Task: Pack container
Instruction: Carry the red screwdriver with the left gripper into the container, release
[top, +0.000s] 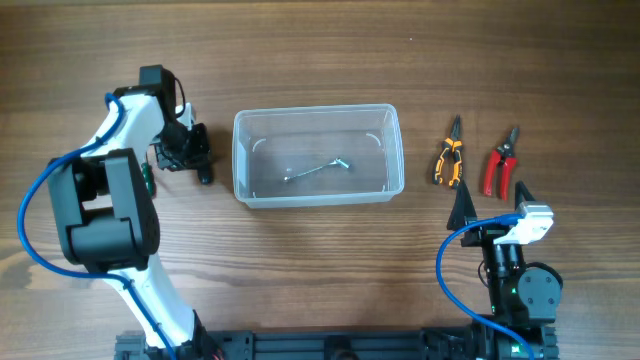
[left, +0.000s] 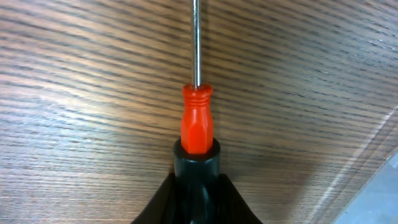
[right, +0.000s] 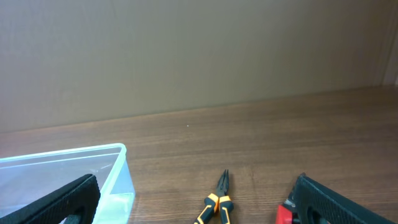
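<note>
The container (top: 318, 196) is a clear shallow plastic bin at the table's middle, with a small metal wrench (top: 318, 168) lying in it. My left gripper (top: 185, 152) is just left of the bin, shut on a screwdriver with an orange and black handle (left: 197, 124); its steel shaft points away over the wood. The bin's corner shows at the lower right of the left wrist view (left: 380, 194). My right gripper (top: 492, 203) is open and empty, near the front right. The bin's end also shows in the right wrist view (right: 118, 169).
Orange-and-black needle-nose pliers (top: 449, 160) and red-handled cutters (top: 500, 165) lie right of the bin, just beyond the right gripper; both show in the right wrist view, the pliers (right: 217, 202) and the cutters (right: 284, 214). A plain wall stands behind the table.
</note>
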